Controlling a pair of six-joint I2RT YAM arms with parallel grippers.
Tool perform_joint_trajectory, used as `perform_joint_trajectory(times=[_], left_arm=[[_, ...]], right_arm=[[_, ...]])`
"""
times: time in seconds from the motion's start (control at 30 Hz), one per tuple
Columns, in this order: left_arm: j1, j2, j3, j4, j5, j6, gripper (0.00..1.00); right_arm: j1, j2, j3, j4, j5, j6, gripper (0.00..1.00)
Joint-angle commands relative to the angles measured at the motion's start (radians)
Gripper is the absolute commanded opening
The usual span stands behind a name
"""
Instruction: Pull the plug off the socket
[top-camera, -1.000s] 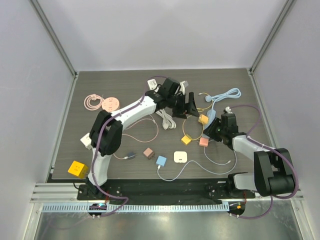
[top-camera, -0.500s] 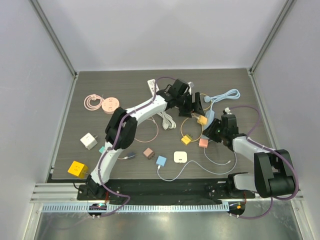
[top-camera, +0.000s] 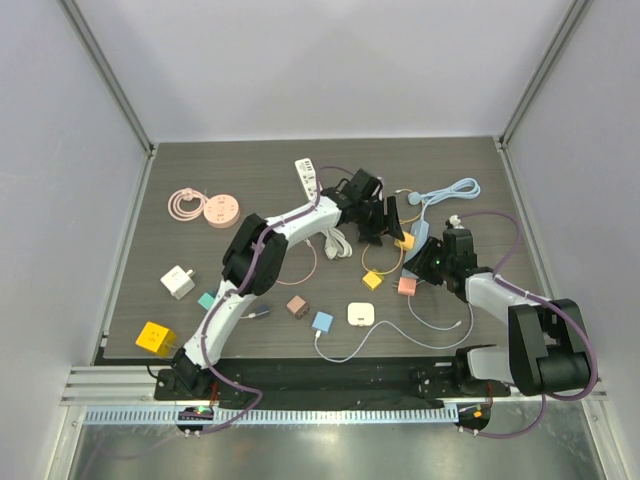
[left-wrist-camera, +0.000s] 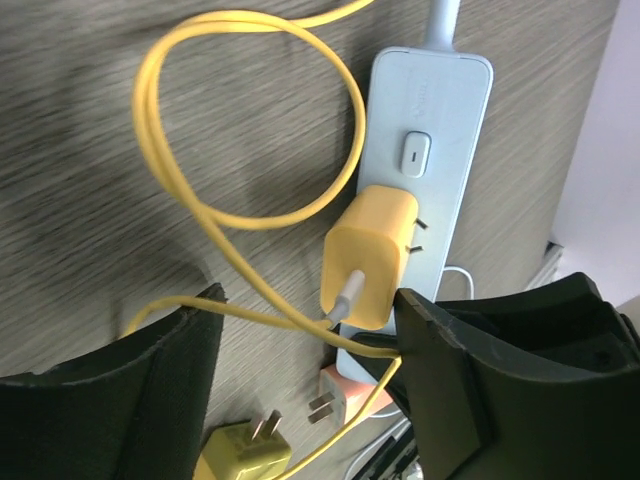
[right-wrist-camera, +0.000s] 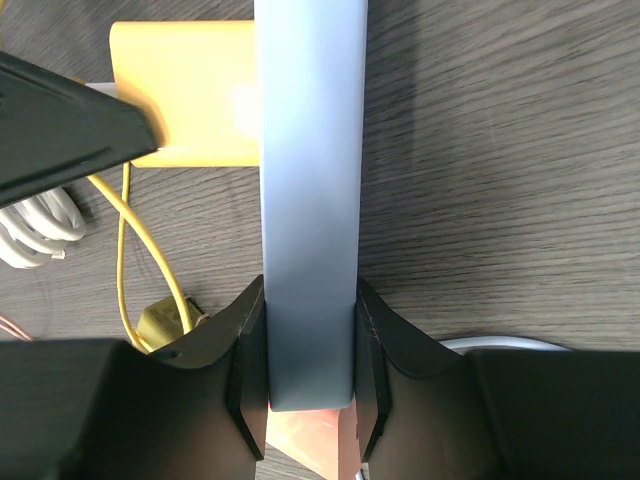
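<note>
Top external view: pale grey walls (top-camera: 330, 70) enclose a dark wood-grain tabletop (top-camera: 250, 170). On it lies the pale blue socket strip (left-wrist-camera: 430, 110), pinched at one end by the right gripper's (right-wrist-camera: 308, 340) jaws. The left gripper's (left-wrist-camera: 310, 310) jaws stand spread either side of the yellow plug (left-wrist-camera: 370, 255), which sticks out of the strip, prongs partly showing.

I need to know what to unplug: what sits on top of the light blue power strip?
A yellow charger plug sits in the power strip, prongs partly showing, beside a white switch. The right pincer clamps the strip's near end, covering whatever lies there.
</note>
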Motion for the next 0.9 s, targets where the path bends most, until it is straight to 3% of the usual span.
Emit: perform_joint_trajectory(times=[0.0,0.2,0.47,0.57,0.67,0.7,0.87], left_arm=[[-0.012,0.016,0.041,0.060,0.033,-0.040,0.67],[-0.028,0.049,0.059,0.115,0.057,-0.080,0.56],[-0.038,0.072,0.071,0.157,0.068,-0.122,0.50],[-0.038,0.071,0.073,0.169,0.066,-0.132,0.40],[-0.041,0.050,0.065,0.174,0.042,-0.128,0.17],[-0.043,0.042,0.059,0.172,0.031,-0.123,0.00],[-0.046,-0.045,0.004,0.183,-0.030,-0.109,0.00]], right_arm=[[0.002,-0.018,-0.003,0.020,-0.039,-0.026,0.01],[0.001,-0.016,-0.003,0.022,-0.042,-0.029,0.01],[0.002,-0.016,-0.003,0.023,-0.045,-0.030,0.01],[0.002,-0.010,-0.001,0.023,-0.042,-0.029,0.01],[0.002,0.002,0.005,0.017,-0.033,-0.024,0.01],[0.002,0.004,0.006,0.014,-0.026,-0.021,0.01],[0.001,0.013,0.017,-0.030,0.081,0.017,0.01]])
